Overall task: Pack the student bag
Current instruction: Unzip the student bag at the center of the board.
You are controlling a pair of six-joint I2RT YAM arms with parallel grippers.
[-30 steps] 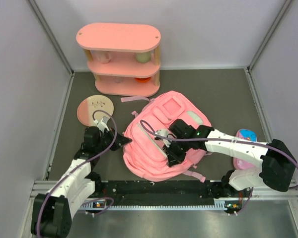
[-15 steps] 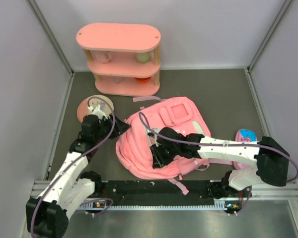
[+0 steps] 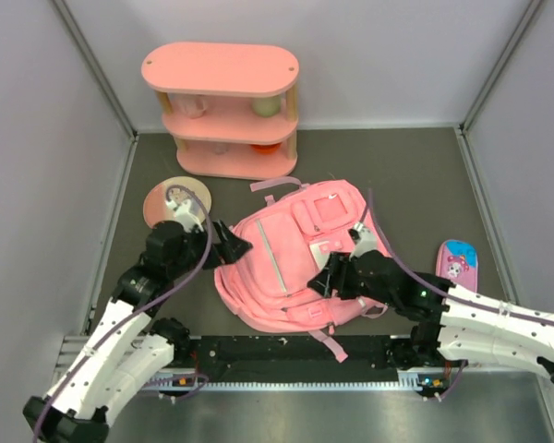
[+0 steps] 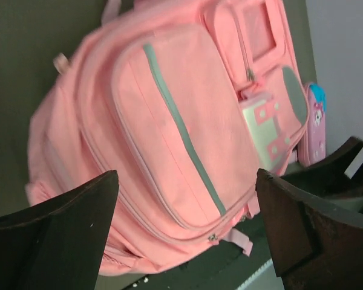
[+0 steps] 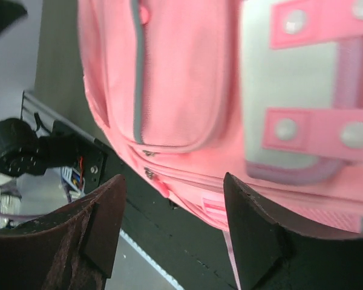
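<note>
The student bag (image 3: 277,268) lies front-up on the dark table (image 3: 415,175) in the middle of the top view. Its long axis slants from lower left to upper right, with the small windowed pocket at the upper-right end. The left gripper (image 3: 240,247) is just beside the bag's left edge with its fingers spread wide, and the right gripper (image 3: 325,280) is over its lower-right part with fingers parted, neither holding anything. Only the top view shows the pink shelf (image 3: 223,69) at upper centre, while the right wrist view alone shows the white flap (image 5: 302,90) up close, with pink straps and round studs.
</note>
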